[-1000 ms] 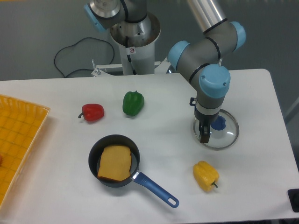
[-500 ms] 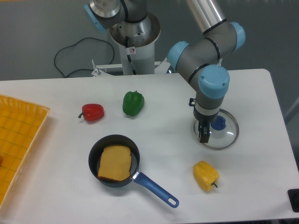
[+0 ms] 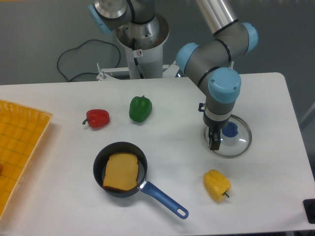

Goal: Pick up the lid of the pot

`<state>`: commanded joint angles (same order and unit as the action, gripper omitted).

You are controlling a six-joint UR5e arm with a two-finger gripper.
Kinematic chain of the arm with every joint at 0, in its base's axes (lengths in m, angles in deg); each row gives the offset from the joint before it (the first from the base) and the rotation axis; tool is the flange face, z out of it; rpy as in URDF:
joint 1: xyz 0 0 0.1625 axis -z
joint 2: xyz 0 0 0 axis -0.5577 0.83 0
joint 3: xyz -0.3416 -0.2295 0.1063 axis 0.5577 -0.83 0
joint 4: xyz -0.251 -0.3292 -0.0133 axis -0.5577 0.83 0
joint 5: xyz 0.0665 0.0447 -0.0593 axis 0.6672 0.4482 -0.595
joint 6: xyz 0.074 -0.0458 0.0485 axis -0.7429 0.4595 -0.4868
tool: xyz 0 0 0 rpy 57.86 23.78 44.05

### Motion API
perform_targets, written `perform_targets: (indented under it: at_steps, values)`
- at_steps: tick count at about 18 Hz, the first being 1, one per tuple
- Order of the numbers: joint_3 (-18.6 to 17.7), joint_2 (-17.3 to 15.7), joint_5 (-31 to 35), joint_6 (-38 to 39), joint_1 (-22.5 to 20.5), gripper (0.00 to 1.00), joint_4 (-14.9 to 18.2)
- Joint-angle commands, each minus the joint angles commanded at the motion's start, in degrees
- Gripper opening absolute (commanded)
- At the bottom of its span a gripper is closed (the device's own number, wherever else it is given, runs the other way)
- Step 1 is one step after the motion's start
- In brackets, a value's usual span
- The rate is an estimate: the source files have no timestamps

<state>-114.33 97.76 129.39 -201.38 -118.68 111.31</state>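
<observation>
My gripper [image 3: 209, 126] hangs from the arm on the right side of the table, its two dark fingertips apart with nothing seen between them. The pot lid [image 3: 242, 148], clear with a silvery rim and a blue knob [image 3: 230, 130], lies on the table. The gripper overlaps the lid's upper left part in this view, left of the knob, and hides some of the rim. How high the fingertips stand over the lid cannot be told.
A black pan [image 3: 100, 183] with a blue handle [image 3: 165, 199] holds a brown piece [image 3: 121, 171]. A yellow pepper [image 3: 216, 185] lies below the lid, a green pepper [image 3: 141, 108] and a red one [image 3: 97, 118] farther back. An orange-yellow crate [image 3: 22, 142] stands at left.
The arm and gripper have not moved. The lid and the other objects have stayed where they were.
</observation>
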Motion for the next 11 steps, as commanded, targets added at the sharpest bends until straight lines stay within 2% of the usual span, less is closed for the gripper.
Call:
perform_targets:
  at_steps: [7, 9, 11]
  values:
    - [0.09, -0.44, 0.09, 1.58, -0.44, 1.00, 0.09]
    - [0.00, -1.58, 0.26, 2.11, -0.79, 1.00, 0.78]
    - [-1.84, -2.80, 0.26, 2.28, -1.66, 1.00, 0.70]
